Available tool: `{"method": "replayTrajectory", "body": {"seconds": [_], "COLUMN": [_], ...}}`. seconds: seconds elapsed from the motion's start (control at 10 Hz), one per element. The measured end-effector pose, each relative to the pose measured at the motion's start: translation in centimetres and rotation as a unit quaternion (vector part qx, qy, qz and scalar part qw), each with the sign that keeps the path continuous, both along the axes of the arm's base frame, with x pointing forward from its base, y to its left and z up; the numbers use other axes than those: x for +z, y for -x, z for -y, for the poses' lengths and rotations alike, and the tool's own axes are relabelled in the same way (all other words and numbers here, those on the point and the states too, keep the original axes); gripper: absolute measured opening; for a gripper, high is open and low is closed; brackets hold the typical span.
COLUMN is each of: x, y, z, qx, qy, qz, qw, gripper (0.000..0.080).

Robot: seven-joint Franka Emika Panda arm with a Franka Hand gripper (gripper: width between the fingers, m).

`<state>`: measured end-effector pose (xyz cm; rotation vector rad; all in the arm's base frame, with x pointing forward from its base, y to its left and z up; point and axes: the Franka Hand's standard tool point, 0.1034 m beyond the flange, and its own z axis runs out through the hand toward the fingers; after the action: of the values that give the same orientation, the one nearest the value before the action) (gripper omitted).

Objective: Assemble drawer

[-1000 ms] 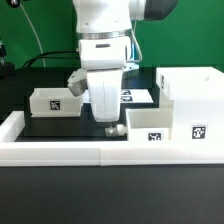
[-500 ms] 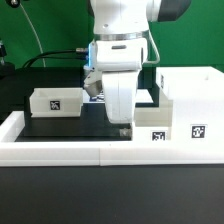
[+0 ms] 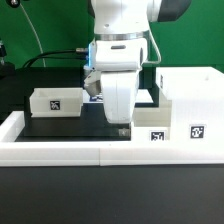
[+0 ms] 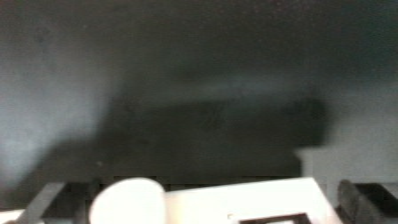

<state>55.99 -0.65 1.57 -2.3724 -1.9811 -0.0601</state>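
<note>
My gripper is down at the table, at the exterior view's left end of a small white knobbed tray with a tag on its front. In the wrist view the gripper is open wide, its dark fingers on either side of that tray, with narrow gaps showing. The tray's round knob lies between them. The second small tray sits apart at the exterior view's left. The large hollow case stands at the right, next to the first tray.
A long low white border wall runs along the front and up the left side. The marker board lies flat behind the arm. The table top is black.
From 1.0 s to 0.5 s ago the arm shifted toward the exterior view's right and turned, coming to the tray's end. Since 0.5 s ago the tray and the large case have moved slightly left.
</note>
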Motion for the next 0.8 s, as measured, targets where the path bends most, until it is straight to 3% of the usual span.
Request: {"method": "replayTrajectory", "body": {"seconds": [0.2,0.4,0.8], "x": [0.0,-0.3,-0.3], "y": [0.0,0.2,0.2], "z": [0.5,2.0,2.4], "qx": [0.036,0.09,0.123], "qy": [0.001,0.004,0.015], "qz": [0.003,0.003,0.003], "qw": [0.999,0.996,0.992], "gripper": [0.0649,0.0648,0.0648]}}
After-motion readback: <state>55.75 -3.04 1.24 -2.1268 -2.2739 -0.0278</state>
